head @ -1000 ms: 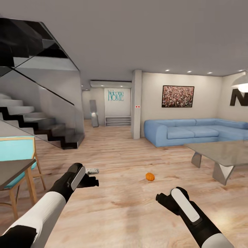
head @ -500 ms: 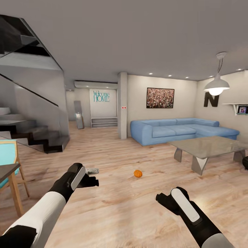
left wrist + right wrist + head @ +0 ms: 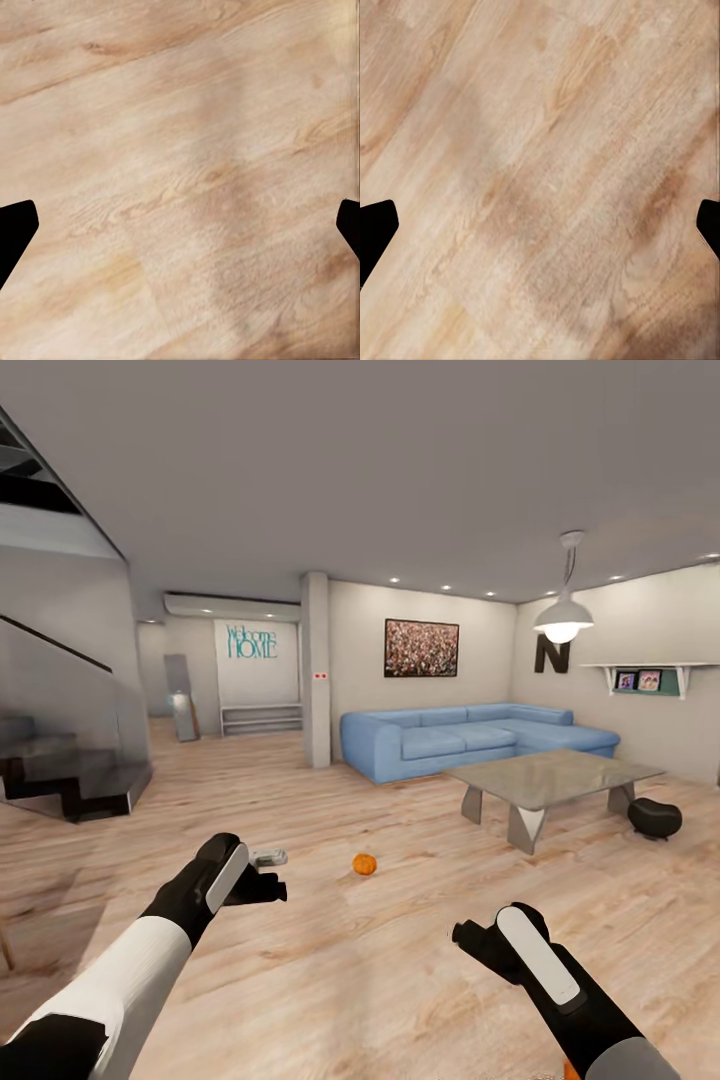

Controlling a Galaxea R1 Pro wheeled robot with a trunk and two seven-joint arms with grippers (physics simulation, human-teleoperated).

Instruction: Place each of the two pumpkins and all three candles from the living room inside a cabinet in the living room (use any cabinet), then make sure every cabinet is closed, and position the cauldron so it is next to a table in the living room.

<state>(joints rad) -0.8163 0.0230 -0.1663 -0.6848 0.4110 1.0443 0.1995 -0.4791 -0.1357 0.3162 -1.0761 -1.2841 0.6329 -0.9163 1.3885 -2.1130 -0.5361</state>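
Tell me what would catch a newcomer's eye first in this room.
Probably the small orange pumpkin, alone on the pale wood floor ahead of both arms. Beyond it a long blue corner sofa runs along the back wall, with a grey low table in front of it. A black cauldron sits on the floor just off the table's right end.

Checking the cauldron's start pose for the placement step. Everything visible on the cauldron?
The cauldron is a matte black, round-bellied pot standing on the wooden floor, at the far right of the head view. It sits just beyond the right end of the grey coffee table, close to one leg but apart from it. Nothing touches it except the floor. Its mouth and feet are too small to make out.
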